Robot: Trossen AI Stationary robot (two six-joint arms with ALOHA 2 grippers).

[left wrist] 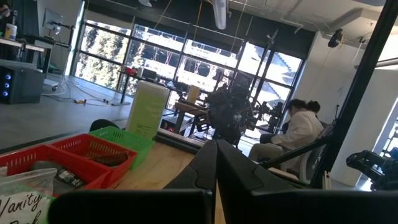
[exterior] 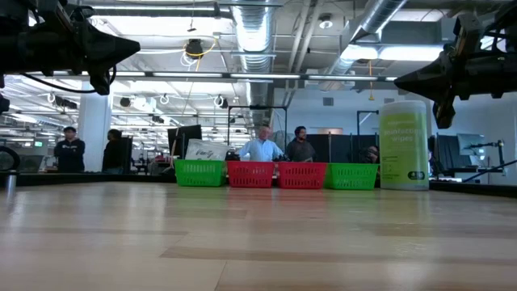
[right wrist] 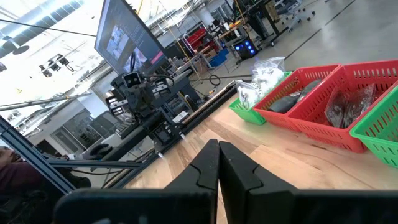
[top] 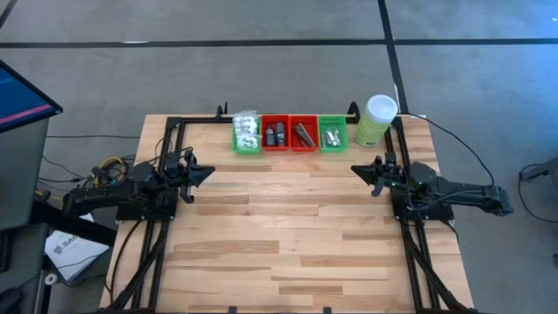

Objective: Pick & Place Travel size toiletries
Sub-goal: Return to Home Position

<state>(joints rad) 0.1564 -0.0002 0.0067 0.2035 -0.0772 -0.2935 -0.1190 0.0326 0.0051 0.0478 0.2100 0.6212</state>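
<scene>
Toiletries sat in four baskets in a row at the far edge of the desk point(top: 288, 244).
- White packets point(top: 247, 131) were heaped in the left green basket point(exterior: 199, 173).
- Black oval pieces point(top: 275, 134) were in the first red basket point(exterior: 250, 175).
- Dark bars point(top: 303, 133) were in the second red basket point(exterior: 302, 175).
- Silvery tubes point(top: 331, 136) were in the right green basket point(exterior: 351, 175).

Left arm point(top: 131, 187) lay by the left edge, right arm point(top: 445, 192) by the right edge. Left jaws and right jaws were pressed together, holding nothing. Sorting looked finished.

Risks, as judged:
- The packets stood above their basket's rim and could spill if jolted.
- The right arm was near the pale green canister point(top: 377, 120), so a wide swing could topple it.
- Loose cables point(top: 109, 167) beside the left arm might snag.
</scene>
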